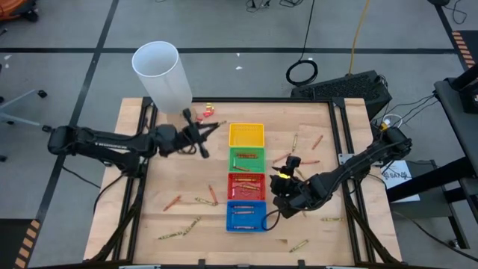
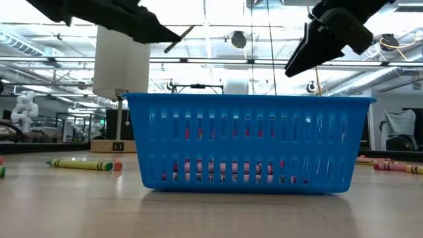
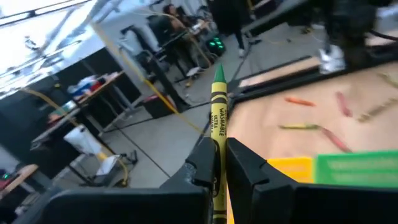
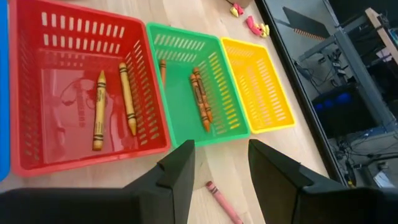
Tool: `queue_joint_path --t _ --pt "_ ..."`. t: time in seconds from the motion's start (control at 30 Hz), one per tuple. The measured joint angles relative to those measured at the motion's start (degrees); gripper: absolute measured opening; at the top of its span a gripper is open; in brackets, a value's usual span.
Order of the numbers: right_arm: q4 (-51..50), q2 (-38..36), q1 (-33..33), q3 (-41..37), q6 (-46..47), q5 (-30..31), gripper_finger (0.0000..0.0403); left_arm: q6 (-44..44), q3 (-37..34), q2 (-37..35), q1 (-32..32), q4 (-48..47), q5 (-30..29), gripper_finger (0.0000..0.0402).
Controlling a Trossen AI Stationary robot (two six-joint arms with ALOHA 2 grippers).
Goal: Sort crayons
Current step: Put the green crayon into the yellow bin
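- A pale wooden bench point(image 1: 164, 202) with a dark frame round its edge sits on a grey floor point(image 1: 67, 67) marked with dark lines; the low view looks through to a bright workshop with ceiling lights and racks.
- Down the bench's middle runs a column of four trays, each touching the next: yellow tray point(image 1: 246, 134) at the far end, then green tray point(image 1: 246, 159), red tray point(image 1: 246, 184), blue tray point(image 1: 246, 216) nearest.
- A tall white cylinder point(image 1: 160, 75) stands at the far left corner, with small red and yellow bits point(image 1: 205, 112) by its base.
- Left claw point(image 1: 205, 138) is up above the bench just left of the yellow tray, clamped on a yellow-green crayon point(image 3: 217, 134) that sticks out past its fingers.
- Right claw point(image 1: 287, 196) hovers just right of the red tray, jaws apart, nothing between them; a red crayon point(image 4: 222, 202) lies on the wood beneath it.
- Crayons in the trays: two olive-yellow ones point(image 4: 112, 106) side by side in the red tray, brownish ones point(image 4: 200, 99) in the green, and the yellow tray shows bare mesh.
- Loose crayons point(image 1: 187, 213) are scattered on the near left of the bench, more point(image 1: 306, 149) on the right, some close to the frame.
- Open wood lies on the left half between the scattered sticks; the right arm stretches across the right side.
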Motion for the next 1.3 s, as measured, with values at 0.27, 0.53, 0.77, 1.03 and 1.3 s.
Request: queue_joint_path --t 0.27,0.53,0.77,1.03,1.3 --pt "0.43 0.00 0.20 -0.41 -0.97 0.24 0.0134 -13.38 0.00 5.52 6.60 6.18 7.51 0.0019" --pt "0.46 0.00 0.20 -0.41 -1.66 1.84 0.0134 -32.27 0.00 9.86 7.29 10.99 7.54 0.0019" --pt "1.02 0.00 0.20 -0.41 -0.29 1.78 0.0134 -38.51 0.00 13.29 7.33 14.03 6.30 0.0019" --pt "2.35 0.00 0.20 -0.41 -0.15 1.70 0.0134 -37.70 0.00 14.54 7.13 14.49 6.25 0.0019" --pt "2.75 0.00 -0.26 -1.57 -1.04 1.90 0.0134 -15.73 0.00 14.54 7.13 17.84 8.26 0.0019"
